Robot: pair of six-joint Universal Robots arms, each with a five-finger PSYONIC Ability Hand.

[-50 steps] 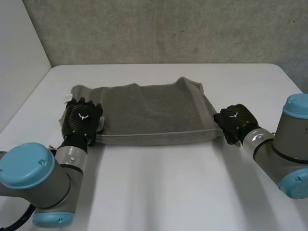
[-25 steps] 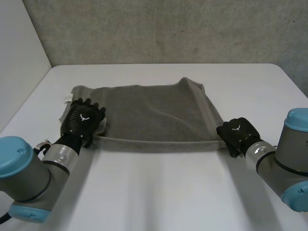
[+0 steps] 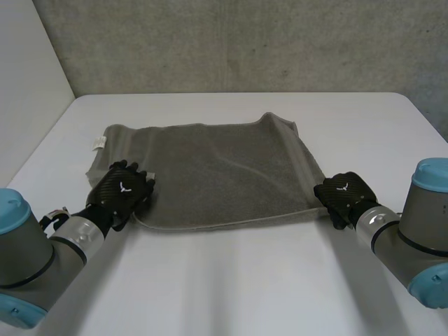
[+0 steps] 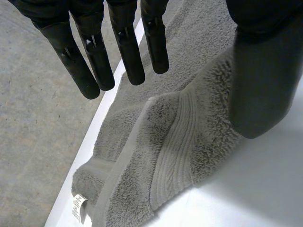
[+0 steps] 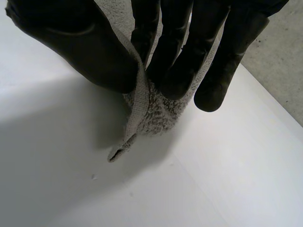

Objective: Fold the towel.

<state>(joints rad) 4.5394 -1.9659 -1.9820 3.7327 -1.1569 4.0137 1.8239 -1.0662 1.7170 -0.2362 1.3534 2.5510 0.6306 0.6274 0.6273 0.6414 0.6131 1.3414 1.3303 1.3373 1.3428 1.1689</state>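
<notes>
Pinching the near right corner of the towel (image 3: pixel 217 171) between thumb and fingers is the right hand (image 3: pixel 343 194); the left hand (image 3: pixel 122 192) is released, fingers straight, over the near left corner. The towel lies spread on the surface (image 3: pixel 231 280); the left hand likely needs a firm grasp before both lift level. Its white tag (image 3: pixel 99 143) is unreadable.

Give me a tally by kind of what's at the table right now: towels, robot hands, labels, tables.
towel: 1, grey
hands: 2, the left hand open at the towel's near left corner, the right hand pinching its near right corner
label: 1, white, at the towel's far left corner
table: 1, white
Total: 5
</notes>
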